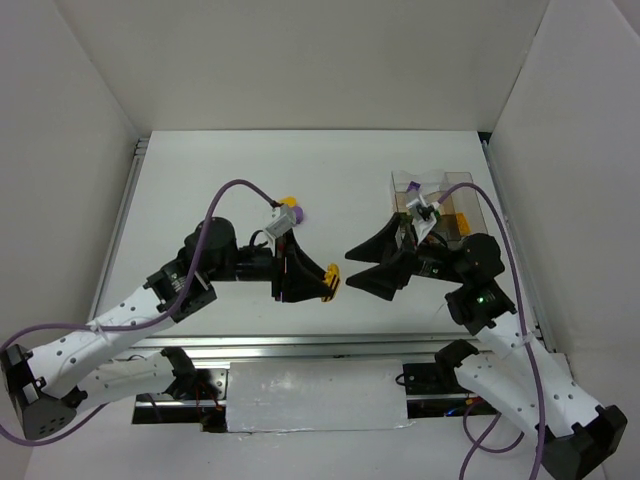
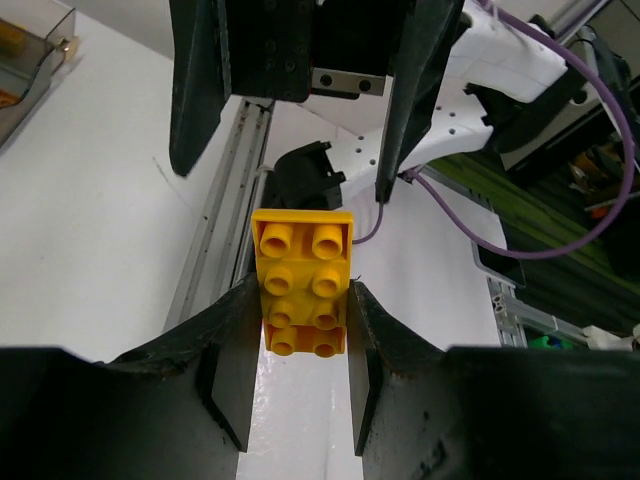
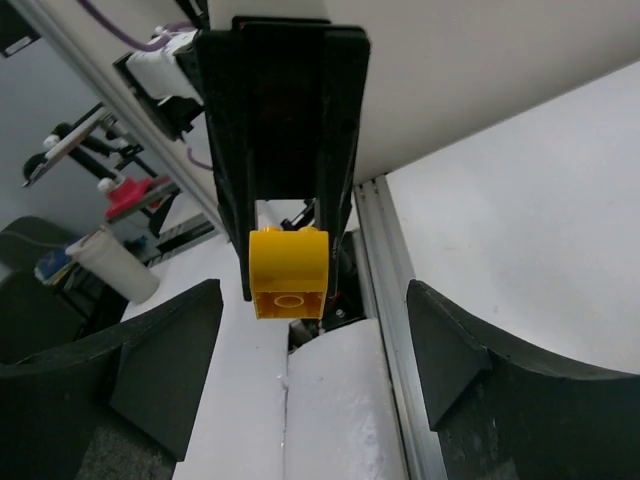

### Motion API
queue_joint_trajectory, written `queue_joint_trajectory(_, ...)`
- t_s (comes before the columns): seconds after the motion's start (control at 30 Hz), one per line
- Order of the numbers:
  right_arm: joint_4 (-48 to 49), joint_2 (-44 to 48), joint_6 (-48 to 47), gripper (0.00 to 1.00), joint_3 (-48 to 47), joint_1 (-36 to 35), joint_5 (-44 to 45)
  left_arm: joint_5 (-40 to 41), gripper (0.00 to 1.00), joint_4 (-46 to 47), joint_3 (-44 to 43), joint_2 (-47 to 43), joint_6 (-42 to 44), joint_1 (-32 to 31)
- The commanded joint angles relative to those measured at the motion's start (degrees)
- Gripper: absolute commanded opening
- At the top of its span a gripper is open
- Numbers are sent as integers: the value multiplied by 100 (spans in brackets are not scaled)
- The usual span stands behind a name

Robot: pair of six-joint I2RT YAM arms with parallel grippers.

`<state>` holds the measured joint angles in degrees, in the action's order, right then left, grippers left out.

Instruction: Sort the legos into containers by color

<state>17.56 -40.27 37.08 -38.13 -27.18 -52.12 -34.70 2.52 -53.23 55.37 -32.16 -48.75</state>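
From above, the left tool (image 1: 326, 281) pinches a yellow brick (image 1: 332, 280) near the middle of the counter (image 1: 200, 180). The right tool (image 1: 352, 268) faces it from close by, with its two fingers spread and nothing between them. The box (image 1: 420, 185) stands at the far right side of the counter, well apart from the brick. I see something brownish-orange inside it, but I cannot tell which compartment holds it or whether it is a brick. Beside the left wrist a second yellow piece (image 1: 289, 201) and what seems to be a purple piece (image 1: 298, 213) lie on the counter.

The left wrist camera shows the brick pressed between the two pads at its lower half, with the studs toward the camera. The upper half sticks out free. The spread fingers of the right tool hang just beyond it.

The right wrist camera shows its own fingers wide apart, not touching the brick, which is framed between them.

In my judgement, the brick is being passed from one arm to the other. It is not in the box yet, and at least two pieces wait on the counter, so most of the sorting is left.
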Motion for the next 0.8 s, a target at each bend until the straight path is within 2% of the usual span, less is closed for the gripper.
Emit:
queue_joint_trajectory(0.0, 205, 2, 81, 81, -36, -304, -176, -512, 0, 661, -109, 35, -194, 24)
queue_joint_trajectory(0.23, 274, -200, 186, 79, -177, -683, 26, -494, 0, 575, -205, 114, -212, 24)
queue_joint_trajectory(0.33, 160, -244, 80, 69, -283, -893, 166, -459, 0, 512, -205, 149, -159, 15)
queue_joint_trajectory(0.37, 125, -262, 19, 55, -309, -929, 202, -450, 0, 512, -205, 166, -150, 24)
queue_joint_trajectory(0.43, 72, -323, -25, 42, -344, -1000, 220, -450, 0, 521, -170, 175, -150, 24)
queue_joint_trajectory(0.53, 203, -367, 1, 16, -309, -1009, 202, -494, 0, 547, -117, 193, -132, 24)
queue_joint_trajectory(0.57, 212, -359, -8, 0, -300, -1035, 237, -511, 0, 539, -108, 210, -115, 24)
queue_joint_trajectory(0.6, 195, -350, -34, 0, -274, -1026, 281, -520, 0, 512, -100, 211, -97, 24)
queue_joint_trajectory(0.63, 186, -324, -34, 0, -265, -1026, 316, -529, 6, 495, -100, 211, -62, 24)
queue_joint_trajectory(0.67, 195, -315, -130, 0, -213, -1026, 395, -503, 17, 469, -91, 184, -45, 24)
queue_joint_trajectory(0.7, 186, -306, -174, 0, -186, -1026, 448, -398, 57, 407, -73, 149, -44, 24)
queue_joint_trajectory(0.73, 143, -306, -236, 0, -169, -1018, 518, -241, 88, 337, -65, 114, -97, 24)
queue_joint_trajectory(0.77, -49, -315, -384, 0, -151, -1017, 614, 161, 99, 232, -73, 27, -80, 24)
